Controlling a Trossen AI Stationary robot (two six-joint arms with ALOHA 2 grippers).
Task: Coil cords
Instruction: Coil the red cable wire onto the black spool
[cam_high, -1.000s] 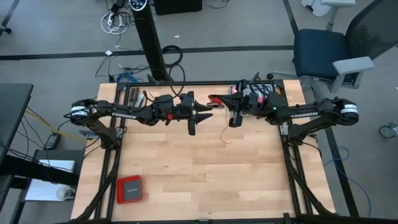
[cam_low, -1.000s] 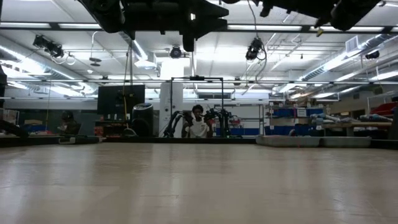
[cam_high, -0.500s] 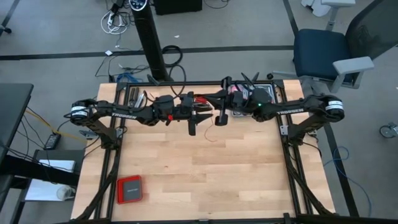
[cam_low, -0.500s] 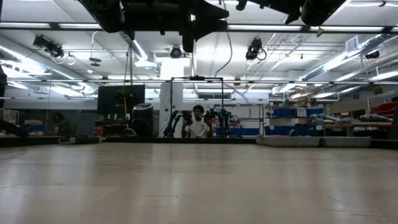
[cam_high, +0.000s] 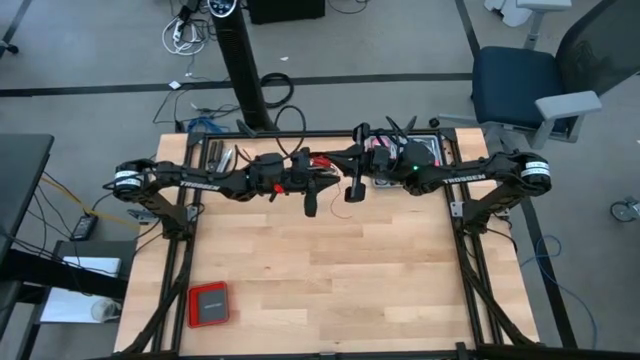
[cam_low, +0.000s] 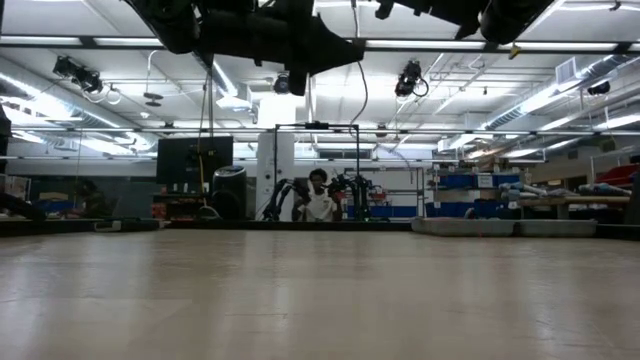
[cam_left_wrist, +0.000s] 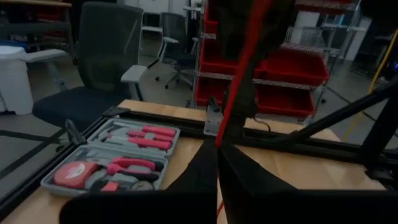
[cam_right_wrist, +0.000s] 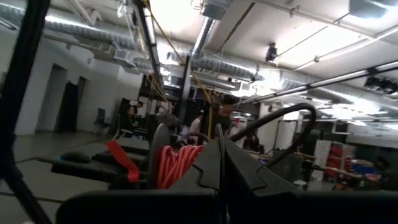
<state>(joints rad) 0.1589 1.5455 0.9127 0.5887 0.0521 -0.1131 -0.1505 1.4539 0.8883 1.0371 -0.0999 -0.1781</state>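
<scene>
- I count two arms of mine, both stretched toward each other above the far half of the pale wooden table (cam_high: 330, 270), their ends almost meeting at its middle.
- There is one thin red wire-like cord (cam_left_wrist: 239, 81). It runs as a taut red line up from between my left fingers, and in the right wrist view it shows as a bundle of several red loops (cam_right_wrist: 177, 165) just beyond my right fingers.
- My left gripper (cam_left_wrist: 217, 155) has its jaws pressed together on that cord, pinching the strand.
- My right gripper (cam_right_wrist: 221, 155) has its jaws closed too. The cord seems to pass between them, but the view is too dark there for me to be sure.
- From above, the cord is only a small red patch (cam_high: 320, 160) between the two wrists, with a thin tail hanging near the right gripper (cam_high: 352, 190).
- One grey tool tray with red-handled tools (cam_left_wrist: 112, 158) lies at the far right corner, and one flat red square box (cam_high: 209, 303) sits at the near left corner.
- The near half of the table is bare wood, well apart from both grippers.
</scene>
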